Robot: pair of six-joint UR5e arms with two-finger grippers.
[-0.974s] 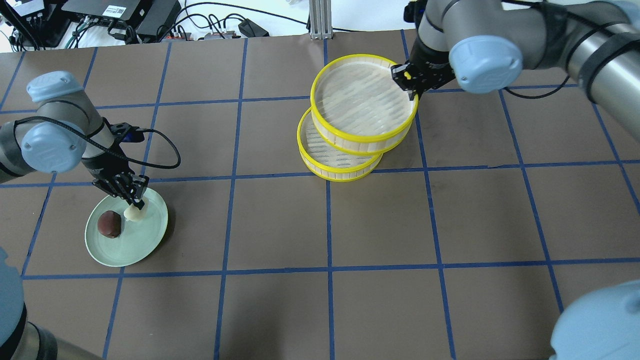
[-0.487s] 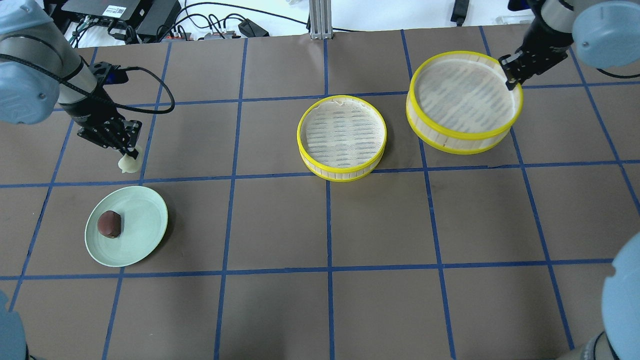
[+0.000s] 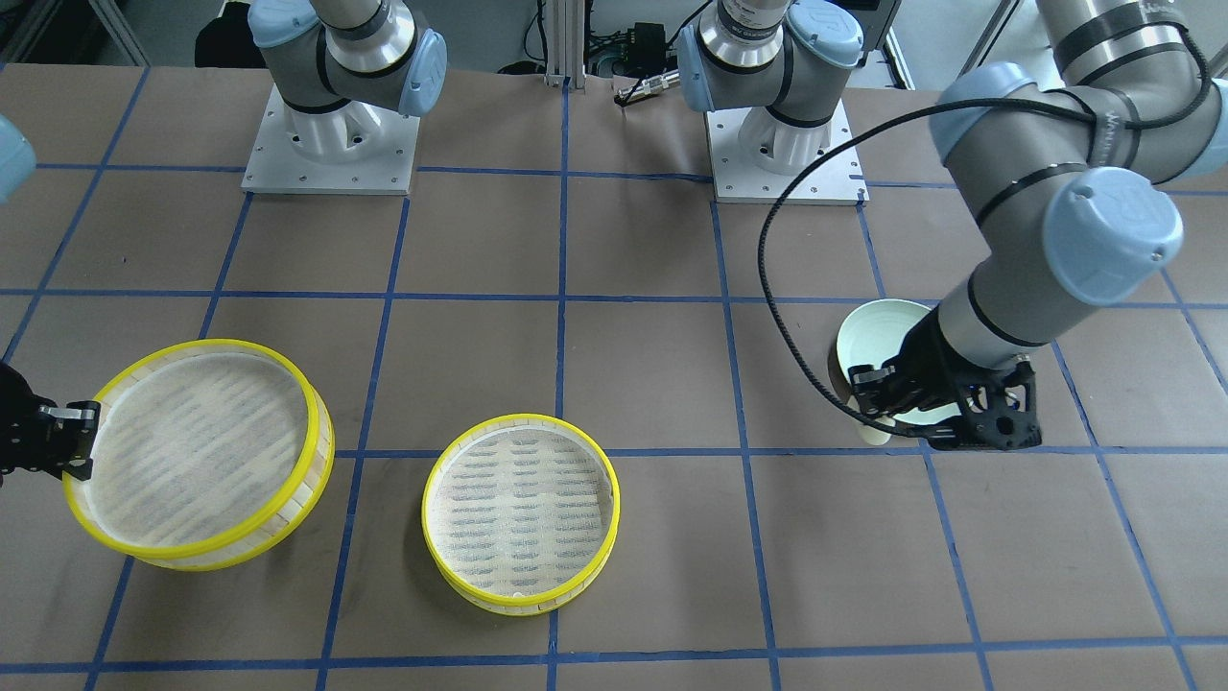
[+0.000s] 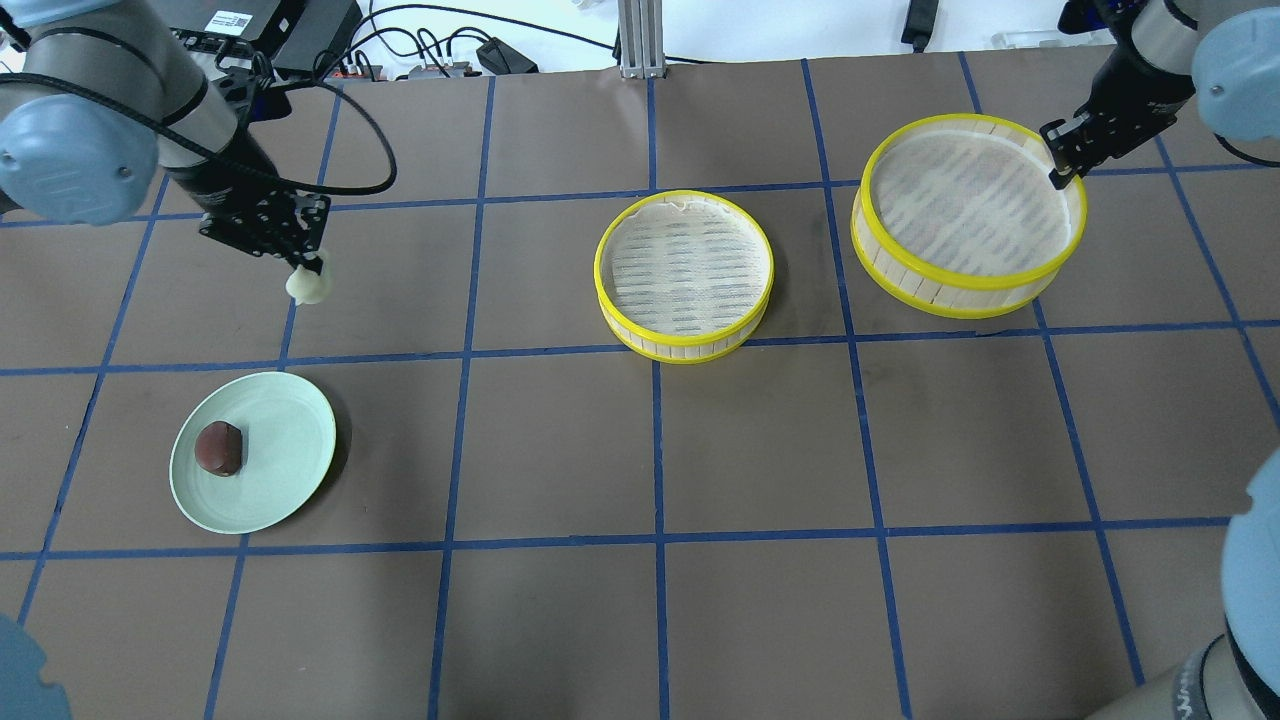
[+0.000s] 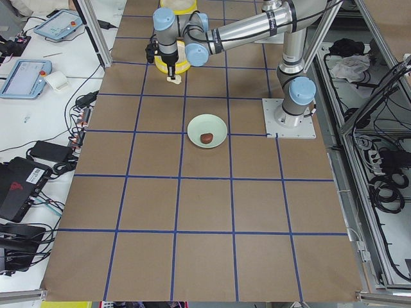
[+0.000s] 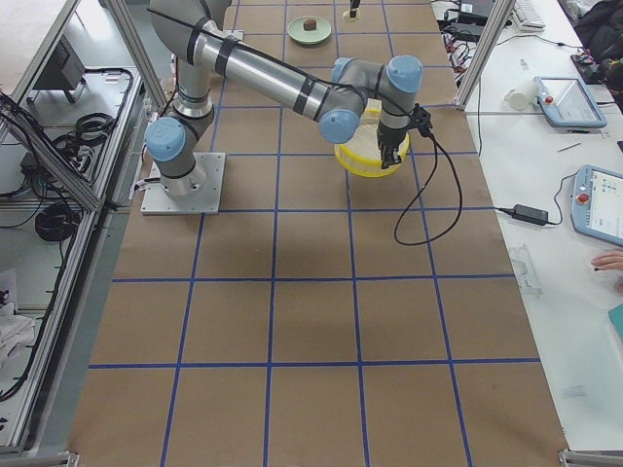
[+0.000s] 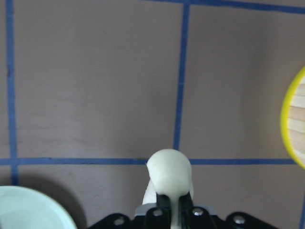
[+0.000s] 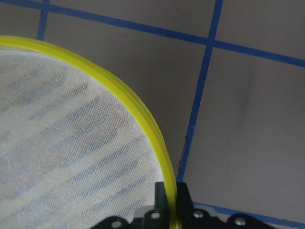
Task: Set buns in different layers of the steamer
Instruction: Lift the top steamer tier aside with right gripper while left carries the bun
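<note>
While the left hand (image 4: 304, 262) pinches the white bun (image 4: 307, 287), right hand (image 4: 1058, 171) grips its tray (image 4: 950, 293) farther right.

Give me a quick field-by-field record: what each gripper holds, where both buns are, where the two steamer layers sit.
left gripper: shut on white bun, above bare table
right gripper: shut on rim of held steamer layer
brown bun: on green plate, untouched
other steamer layer: flat on table, empty, apart from the held one
buns in steamer: none yet
</note>
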